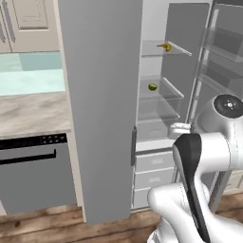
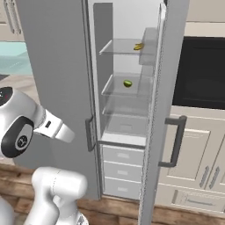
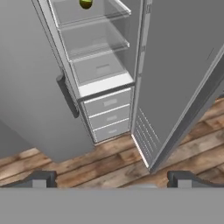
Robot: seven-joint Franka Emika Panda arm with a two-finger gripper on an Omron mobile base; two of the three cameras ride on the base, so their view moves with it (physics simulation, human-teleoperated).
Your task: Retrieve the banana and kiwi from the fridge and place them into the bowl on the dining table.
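- Standing in front of the open fridge (image 2: 57, 66), the white arm (image 1: 199, 190) is folded back on itself, its elbow raised and its dark-striped forearm slanting down toward 5 o'clock in the left base view.
- In the hand view, the gripper (image 3: 109, 177) looks down and forward at the fridge's lower part; its two dark fingertips (image 3: 41, 178) sit far apart near the bottom edge, spread wide, with nothing between them.
- The banana (image 2: 139, 46) lies on the top glass shelf (image 2: 121, 47), toward the back right corner, at about 1 o'clock from the middle of the right base view.
- The kiwi (image 2: 128, 83) rests on the next shelf down, directly below the banana and well apart from it; in the hand view it peeks in at 12 o'clock.
- Below the kiwi comes one more bare glass shelf, then three white drawers (image 2: 121, 171) stacked at the bottom.
- The fridge's right door (image 2: 160, 132) is swung open, its dark bar handle (image 2: 176, 140) facing the cream cabinets (image 2: 197, 167); the left door stays closed, its handle beside the opening.
- A black wall oven (image 2: 200, 72) sits at 3 o'clock of the right base view.
- A marble-patterned countertop (image 1: 33, 111) above a grey dishwasher (image 1: 35, 173) lies at 9 o'clock of the left base view.
- The floor (image 3: 109, 162) is of wooden planks.
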